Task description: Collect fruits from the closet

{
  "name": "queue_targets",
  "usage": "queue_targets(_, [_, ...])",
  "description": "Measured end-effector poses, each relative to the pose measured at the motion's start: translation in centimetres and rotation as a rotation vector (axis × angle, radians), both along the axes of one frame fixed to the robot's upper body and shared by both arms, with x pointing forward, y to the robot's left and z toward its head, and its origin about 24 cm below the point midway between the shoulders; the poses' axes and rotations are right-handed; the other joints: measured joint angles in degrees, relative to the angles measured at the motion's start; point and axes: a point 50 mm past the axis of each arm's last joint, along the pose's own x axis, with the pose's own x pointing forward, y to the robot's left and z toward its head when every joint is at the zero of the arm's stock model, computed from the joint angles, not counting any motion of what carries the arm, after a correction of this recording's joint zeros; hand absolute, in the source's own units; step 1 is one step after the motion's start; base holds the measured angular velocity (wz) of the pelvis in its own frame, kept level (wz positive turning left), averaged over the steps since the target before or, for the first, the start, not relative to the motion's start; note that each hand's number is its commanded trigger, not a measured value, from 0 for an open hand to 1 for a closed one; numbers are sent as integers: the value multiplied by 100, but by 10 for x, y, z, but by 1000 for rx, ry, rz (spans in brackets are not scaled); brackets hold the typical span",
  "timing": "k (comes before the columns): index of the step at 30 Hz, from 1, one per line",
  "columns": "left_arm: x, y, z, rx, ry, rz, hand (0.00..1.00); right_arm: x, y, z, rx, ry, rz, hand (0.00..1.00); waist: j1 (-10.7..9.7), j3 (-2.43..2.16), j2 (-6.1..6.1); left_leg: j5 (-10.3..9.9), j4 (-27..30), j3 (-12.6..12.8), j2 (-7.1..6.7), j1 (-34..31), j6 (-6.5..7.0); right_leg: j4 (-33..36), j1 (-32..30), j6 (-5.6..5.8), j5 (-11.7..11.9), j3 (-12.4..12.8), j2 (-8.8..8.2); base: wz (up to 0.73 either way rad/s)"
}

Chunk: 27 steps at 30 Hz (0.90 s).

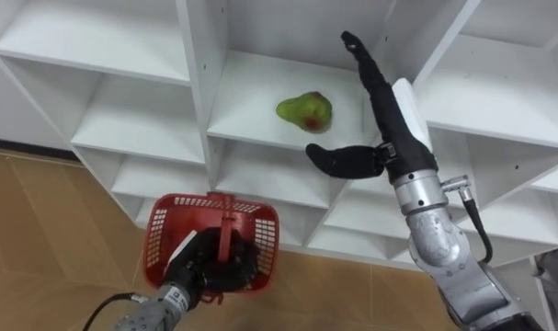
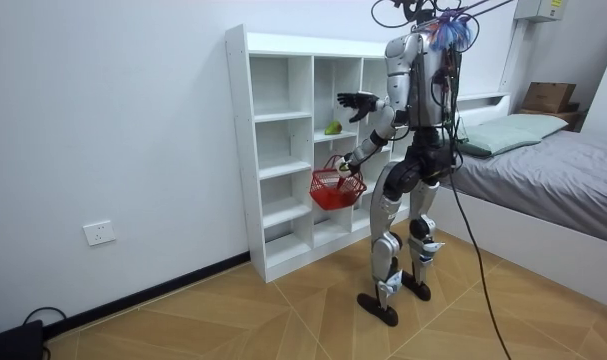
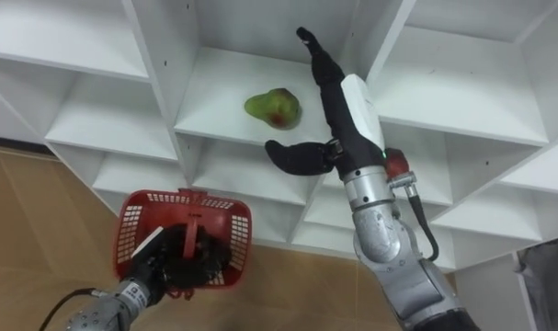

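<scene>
Red plastic mesh forms the basket (image 1: 157, 232) that we carry low on our left side. Our left hand (image 1: 198, 265) has its fingers clenched round the upright handle (image 1: 226, 228), so the open top faces up under the shelves, ready, as we judge it, to take what comes down. That hand darkens much of the basket's inside, so we cannot tell whether anything lies in it. We stand upright close before the white closet (image 1: 198, 55). Our right hand (image 1: 390, 118) is raised into a middle compartment with its fingers straight and released and the thumb spread out below, holding nothing. It is set on edge just to the right of the pear (image 1: 305, 111), palm turned toward it, near but apart. We take this as the reach before a grasp, with the hand kept wide so it can close round the fruit from the side. Besides a red fruit partly hidden behind our right wrist, we can see the pear. It lies on its side on the shelf board (image 1: 246, 106) toward the front of that compartment, clear of the walls. It is green with a reddish blush on the flank facing us, plump and smooth. We judge it likely to roll if nudged, so the fingers should close on it rather than push it.
</scene>
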Motion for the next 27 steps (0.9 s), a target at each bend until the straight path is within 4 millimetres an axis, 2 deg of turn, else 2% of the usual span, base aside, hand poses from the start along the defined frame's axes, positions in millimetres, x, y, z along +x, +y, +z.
queue_targets(27, [2, -9, -1, -6, 6, -34, 100, 1, 6, -1, -7, 0, 0, 0, -12, -10, 35, 16, 4, 5, 5, -60, -8, 36, -85, -13, 0, -7, -1, 0])
